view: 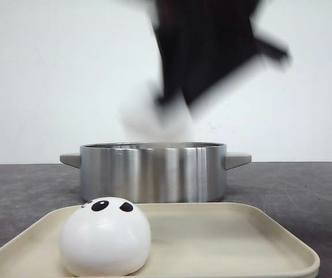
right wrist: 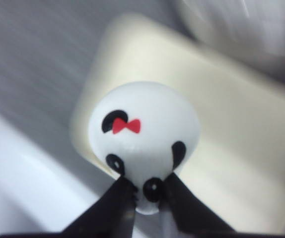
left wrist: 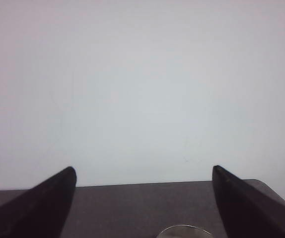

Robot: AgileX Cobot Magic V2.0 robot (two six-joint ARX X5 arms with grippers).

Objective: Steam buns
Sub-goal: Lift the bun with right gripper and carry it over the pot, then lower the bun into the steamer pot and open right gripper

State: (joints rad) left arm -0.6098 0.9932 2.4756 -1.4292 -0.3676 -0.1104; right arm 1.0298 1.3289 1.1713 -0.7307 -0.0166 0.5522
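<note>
A glossy white dome-shaped toy bun with a black panda face (view: 105, 236) sits on the left part of a cream rectangular plastic tray (view: 229, 243) at the near edge of the dark grey table (view: 305, 185). Behind the tray stands a round brushed-steel pot with 2 grey side handles (view: 153, 172).

Above the pot, the right arm shows in the front view as a blurred black shape, with a blurred white mass beneath it. In the right wrist view the right gripper (right wrist: 150, 198) has its 2 black fingers (right wrist: 113, 206) clamped on a second glossy white panda bun with a small red bow (right wrist: 145, 130), held in the air over the blurred tray and table.

The left gripper (left wrist: 144, 198) shows only in the left wrist view: its 2 black fingers (left wrist: 43, 201) stand wide apart with nothing between them, above the dark table, facing a plain white wall (left wrist: 142, 84). A sliver of a rounded metallic rim (left wrist: 184, 231) shows between them.
</note>
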